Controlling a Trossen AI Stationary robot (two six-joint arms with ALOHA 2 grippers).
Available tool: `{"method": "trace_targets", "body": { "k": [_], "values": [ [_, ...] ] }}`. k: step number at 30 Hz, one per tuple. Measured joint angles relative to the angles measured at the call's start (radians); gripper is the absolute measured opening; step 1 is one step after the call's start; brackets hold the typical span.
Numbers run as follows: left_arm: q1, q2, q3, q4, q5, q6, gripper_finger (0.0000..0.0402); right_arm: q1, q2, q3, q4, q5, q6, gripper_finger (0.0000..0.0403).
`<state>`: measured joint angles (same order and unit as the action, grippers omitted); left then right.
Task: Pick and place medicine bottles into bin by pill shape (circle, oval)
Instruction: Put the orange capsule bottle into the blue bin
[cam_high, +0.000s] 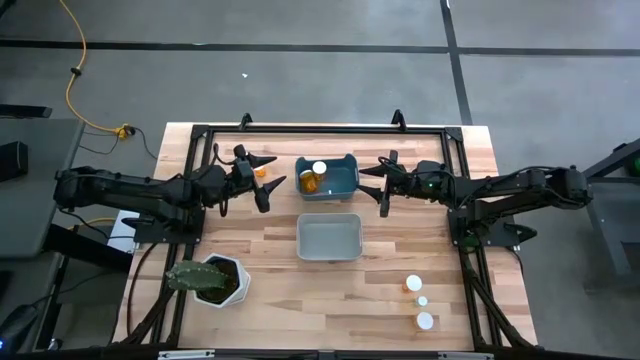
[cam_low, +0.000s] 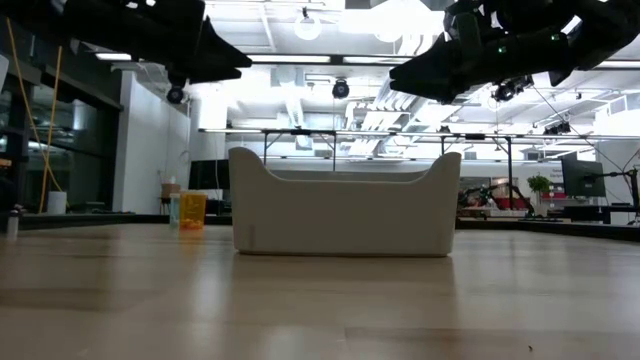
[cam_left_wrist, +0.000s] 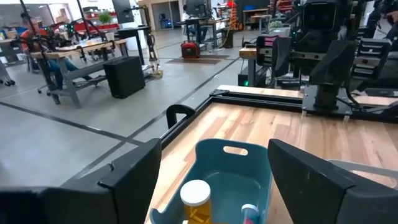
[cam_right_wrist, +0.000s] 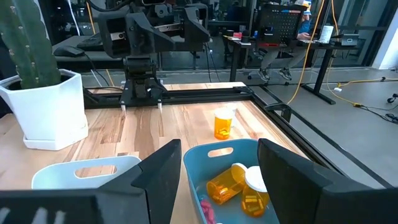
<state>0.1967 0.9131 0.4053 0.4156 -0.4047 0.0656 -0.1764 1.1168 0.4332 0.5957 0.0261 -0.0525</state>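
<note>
My left gripper (cam_high: 268, 183) hangs open and empty above the table, just left of the blue bin (cam_high: 340, 180). One orange medicine bottle (cam_high: 260, 172) stands on the table below it, and shows in the low view (cam_low: 192, 210) and the right wrist view (cam_right_wrist: 222, 123). My right gripper (cam_high: 375, 188) is open and empty at the blue bin's right side. Two orange white-capped bottles (cam_high: 314, 176) lie in the blue bin (cam_right_wrist: 227, 183). Three more bottles (cam_high: 418, 300) stand at the table's near right.
A grey bin (cam_high: 329, 238) stands nearer than the blue bin, at the table's middle. A white hexagonal pot with a cactus (cam_high: 210, 280) stands at the near left. A black frame (cam_high: 330, 128) runs along the table's far edge and sides.
</note>
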Motion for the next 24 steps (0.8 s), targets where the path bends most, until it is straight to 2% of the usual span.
{"method": "trace_targets", "body": {
  "k": [10, 15, 24],
  "values": [
    [-0.001, 0.0, 0.0, 0.0, 0.001, 0.023, 0.0282, 0.0, 0.0, 0.0, 0.0, 0.0, 0.0, 0.0206],
    [-0.001, 0.0, 0.0, -0.046, 0.034, 0.032, 0.0286, 0.0, 0.0, 0.0, 0.0, 0.0, 0.0, 0.0206],
    [-0.001, 0.0, 0.0, -0.126, -0.065, -0.039, 0.0319, 0.0, 0.0, 0.0, 0.0, 0.0, 0.0, 0.0206]
  ]
}}
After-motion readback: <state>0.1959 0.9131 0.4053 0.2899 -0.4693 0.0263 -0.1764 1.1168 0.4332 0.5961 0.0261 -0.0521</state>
